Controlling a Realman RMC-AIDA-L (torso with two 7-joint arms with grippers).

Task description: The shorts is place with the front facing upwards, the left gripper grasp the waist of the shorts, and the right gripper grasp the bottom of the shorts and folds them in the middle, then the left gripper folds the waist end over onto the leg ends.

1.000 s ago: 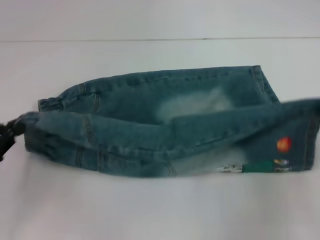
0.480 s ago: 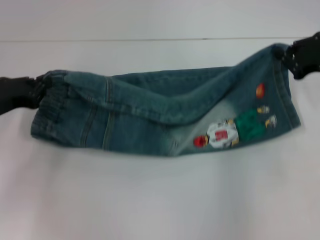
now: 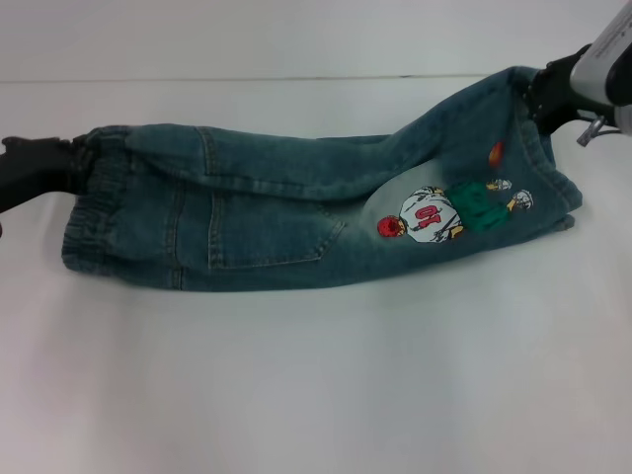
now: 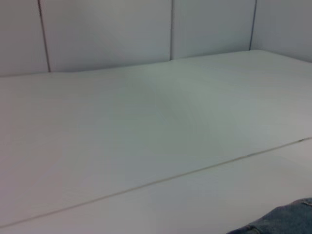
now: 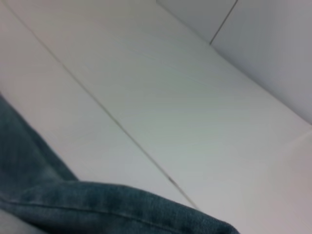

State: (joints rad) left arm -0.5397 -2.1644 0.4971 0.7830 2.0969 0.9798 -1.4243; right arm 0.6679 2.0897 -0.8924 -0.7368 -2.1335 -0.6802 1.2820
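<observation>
We read the left gripper (image 3: 74,163) as clamped on the waist (image 3: 99,212), its fingers hidden in the ruffled band at the shorts' left end. The right gripper (image 3: 541,91) looks closed on the bottom of the shorts (image 3: 538,163), lifting that far corner off the counter (image 3: 316,395).

The shorts (image 3: 296,212) lie folded lengthwise, pocket and cartoon patch (image 3: 434,212) up, long axis running left to right between our arms. The next fold carries the waist rightward along that axis; the left arm already holds it.
</observation>
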